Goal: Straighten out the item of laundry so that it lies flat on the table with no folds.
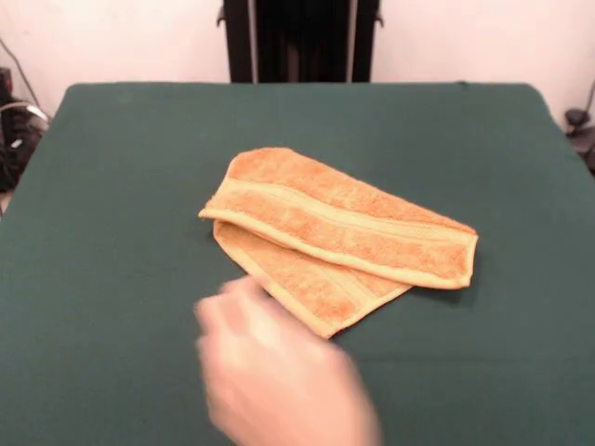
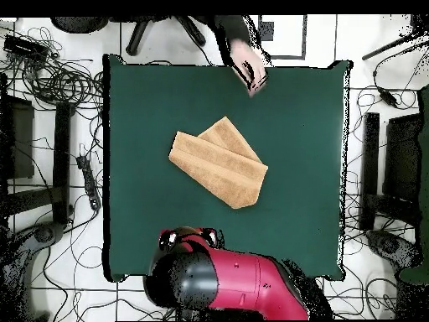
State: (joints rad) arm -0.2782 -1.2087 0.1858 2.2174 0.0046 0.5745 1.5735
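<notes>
Nearest the camera there's a person's hand [image 1: 279, 372], all blurred, low over the table [image 1: 112, 186] at its near edge. It sits just in front of the towel's closest corner, and I can't tell if it's touching. From overhead the same person's hand [image 2: 251, 71] comes in over the table's edge from a dark sleeve [image 2: 230, 33].

Past that, the orange-tan towel [image 1: 339, 232] lies around the middle of the green table, a bit right of centre. It's not flat. One part is folded over and lies slantwise across the layer under it, with a pale ribbed band running along the top layer. The lower layer pokes out toward the near side as a pointed corner.

Farther back is the robot's black pedestal [image 1: 302, 37]. Overhead you get the bulky red and black arm [image 2: 235, 285] at that end. The robot's hand shows just in the overhead view, holding nothing, and I can't tell how open it is.
</notes>
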